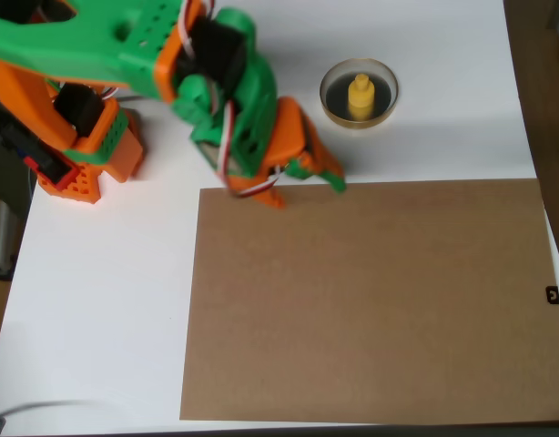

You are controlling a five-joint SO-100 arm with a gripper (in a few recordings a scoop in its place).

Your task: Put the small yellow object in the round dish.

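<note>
The small yellow object (360,95) stands upright inside the round dish (330,94) on the white worktop (106,300). The green-and-orange jaws (307,187) are spread and empty over the upper edge of a brown board (370,300), left of and below the dish.

tabletop (97,300): white, evenly lit | brown board (370,300): flat on it, filling the lower right | floor (539,82): dark brown past the right edge
</note>
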